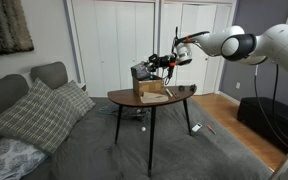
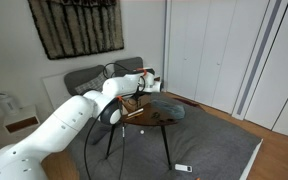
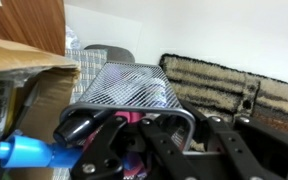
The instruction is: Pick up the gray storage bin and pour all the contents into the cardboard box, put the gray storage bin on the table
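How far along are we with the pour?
Done: the gripper holds the bin lifted clear of the table, above the box. In hand: the pour. In the wrist view a blue item and a black one sit at the bin's mouth, beside the box, not yet inside. Left: empty the bin, then set it on the table.

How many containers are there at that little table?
2. The gray storage bin is held tipped by the gripper just above the cardboard box, which stands on the table. Smaller ones could be hidden behind them.
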Action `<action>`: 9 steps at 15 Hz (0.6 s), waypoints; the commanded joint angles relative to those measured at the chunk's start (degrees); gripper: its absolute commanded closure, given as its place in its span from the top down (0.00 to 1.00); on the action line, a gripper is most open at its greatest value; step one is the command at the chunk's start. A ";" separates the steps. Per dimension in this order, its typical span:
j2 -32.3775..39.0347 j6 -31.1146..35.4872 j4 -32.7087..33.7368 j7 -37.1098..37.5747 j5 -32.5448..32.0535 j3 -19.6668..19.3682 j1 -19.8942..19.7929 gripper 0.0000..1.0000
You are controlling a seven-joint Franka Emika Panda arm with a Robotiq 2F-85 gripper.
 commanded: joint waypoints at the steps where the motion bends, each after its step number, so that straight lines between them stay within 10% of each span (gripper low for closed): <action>1: 2.00 -5.92 1.90 -1.05 6.31 2.68 -2.15 0.02; 9: 7.96 -11.96 3.25 1.72 21.15 3.23 -3.68 0.02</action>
